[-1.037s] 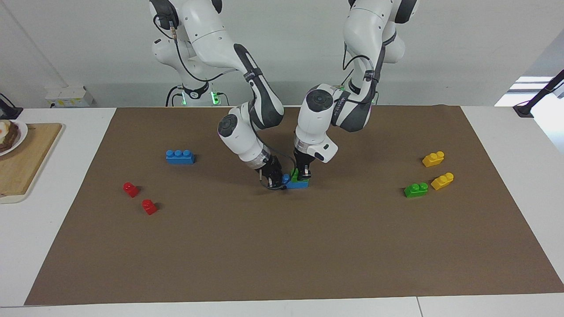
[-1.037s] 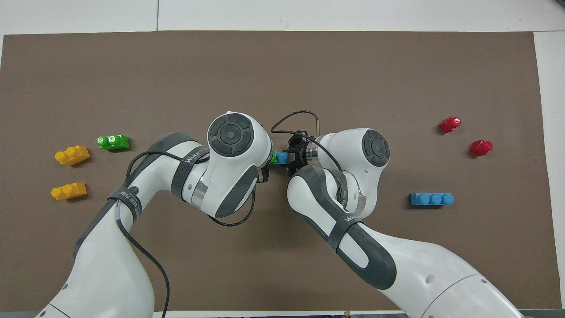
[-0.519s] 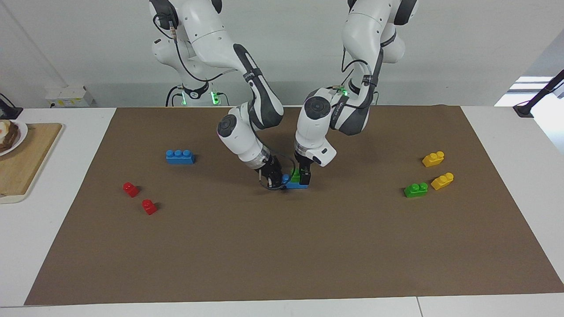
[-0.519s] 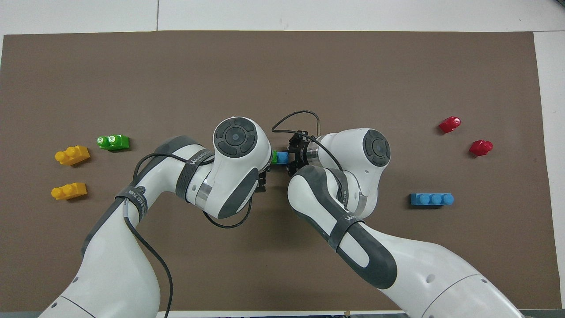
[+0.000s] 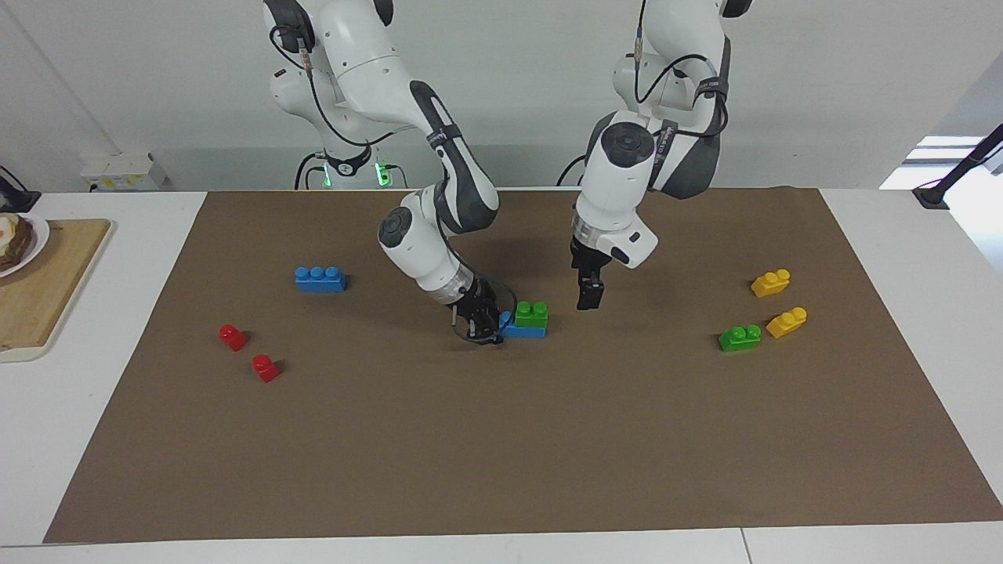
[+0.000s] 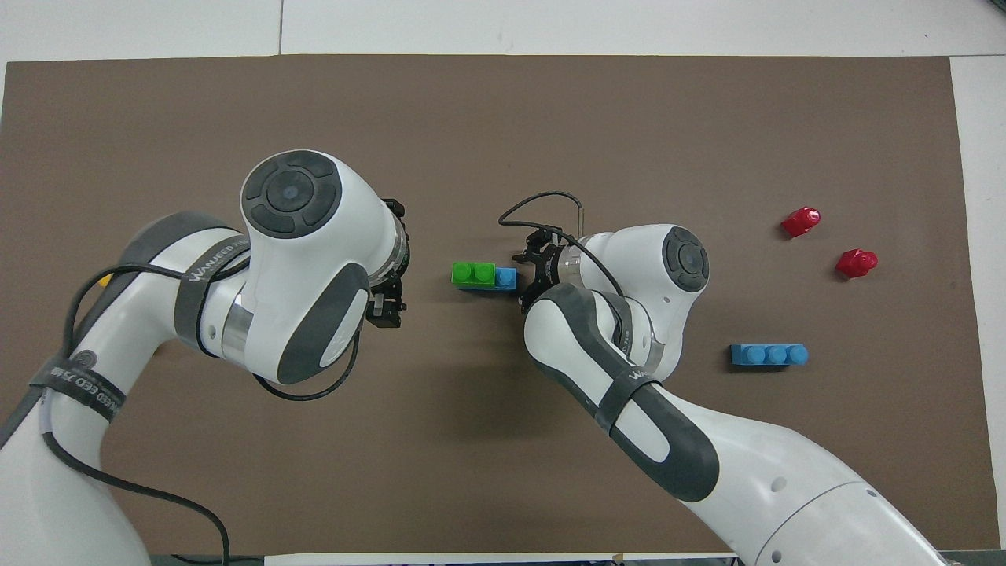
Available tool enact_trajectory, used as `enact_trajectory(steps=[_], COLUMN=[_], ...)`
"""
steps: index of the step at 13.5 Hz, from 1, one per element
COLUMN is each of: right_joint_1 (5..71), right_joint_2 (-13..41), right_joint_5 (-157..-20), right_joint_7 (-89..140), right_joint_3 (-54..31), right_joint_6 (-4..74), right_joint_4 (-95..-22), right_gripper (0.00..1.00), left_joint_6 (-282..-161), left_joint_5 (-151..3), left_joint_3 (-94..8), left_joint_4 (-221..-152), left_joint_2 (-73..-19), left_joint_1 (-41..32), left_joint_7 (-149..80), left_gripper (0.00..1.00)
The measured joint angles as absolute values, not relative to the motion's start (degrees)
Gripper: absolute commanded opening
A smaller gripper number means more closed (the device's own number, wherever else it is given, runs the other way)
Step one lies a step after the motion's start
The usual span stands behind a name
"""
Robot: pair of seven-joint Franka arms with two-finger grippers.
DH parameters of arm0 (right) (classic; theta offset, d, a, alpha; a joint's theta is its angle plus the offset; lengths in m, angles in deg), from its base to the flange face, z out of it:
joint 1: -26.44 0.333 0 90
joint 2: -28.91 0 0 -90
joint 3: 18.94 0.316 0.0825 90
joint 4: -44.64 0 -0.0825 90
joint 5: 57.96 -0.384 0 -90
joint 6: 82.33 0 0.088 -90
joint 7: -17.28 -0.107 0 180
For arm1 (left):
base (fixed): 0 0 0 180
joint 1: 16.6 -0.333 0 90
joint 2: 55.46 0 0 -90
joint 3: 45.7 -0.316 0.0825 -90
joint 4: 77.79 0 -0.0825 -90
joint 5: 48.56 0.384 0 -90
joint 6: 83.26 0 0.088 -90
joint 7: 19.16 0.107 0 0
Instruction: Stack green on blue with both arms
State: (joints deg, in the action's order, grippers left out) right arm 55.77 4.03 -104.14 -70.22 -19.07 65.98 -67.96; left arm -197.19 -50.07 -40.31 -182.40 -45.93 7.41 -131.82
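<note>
A green brick [image 5: 532, 313] sits on a blue brick [image 5: 523, 330] in the middle of the brown mat, covering two of its studs; the pair also shows in the overhead view, green [image 6: 473, 273] on blue [image 6: 507, 277]. My right gripper [image 5: 482, 321] is low at the mat, opening at the bare end of that blue brick. My left gripper [image 5: 589, 296] is open and empty, raised over the mat beside the stack toward the left arm's end. A second green brick [image 5: 740, 338] and a second blue brick [image 5: 320, 279] lie apart on the mat.
Two yellow bricks [image 5: 770, 283] [image 5: 787, 322] lie by the second green brick at the left arm's end. Two red bricks [image 5: 232, 337] [image 5: 266, 367] lie at the right arm's end. A wooden board [image 5: 47, 290] with a plate lies off the mat there.
My left gripper has let go of the green brick, risen and drawn back toward the left arm's end. The green brick stays on the blue one. The right gripper has hardly moved.
</note>
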Motion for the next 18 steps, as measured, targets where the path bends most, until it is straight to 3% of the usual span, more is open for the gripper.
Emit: enact_trajectory(steps=[4, 10, 14, 18], right_joint_1=[55.16, 48.47, 45.22, 39.48], right_joint_2=[3.90, 4.73, 7.86, 10.91], right_joint_5=[-104.26, -104.22, -101.02, -91.05], right_joint_7=[-70.22, -68.23, -57.96, -39.70], right_joint_3=[-19.15, -19.33, -19.51, -19.70], right_joint_6=[65.65, 57.54, 56.56, 49.54], right_joint_4=[-67.32, -62.06, -61.50, -60.97], right_gripper=[0.98, 1.00, 1.00, 1.00], left_joint_6=[-187.27, -179.17, -176.87, -177.04], left_joint_5=[-50.07, -50.07, -50.06, -45.40], left_joint_3=[-40.40, -40.69, -40.80, -40.80], left_joint_4=[-182.41, -182.55, -182.63, -182.19], left_joint_2=[-50.30, -58.38, -59.75, -59.90], left_joint_1=[3.44, -6.98, -12.16, -14.00], left_joint_7=[-117.41, -91.14, -71.37, -57.90], left_gripper=[1.00, 1.00, 1.00, 1.00])
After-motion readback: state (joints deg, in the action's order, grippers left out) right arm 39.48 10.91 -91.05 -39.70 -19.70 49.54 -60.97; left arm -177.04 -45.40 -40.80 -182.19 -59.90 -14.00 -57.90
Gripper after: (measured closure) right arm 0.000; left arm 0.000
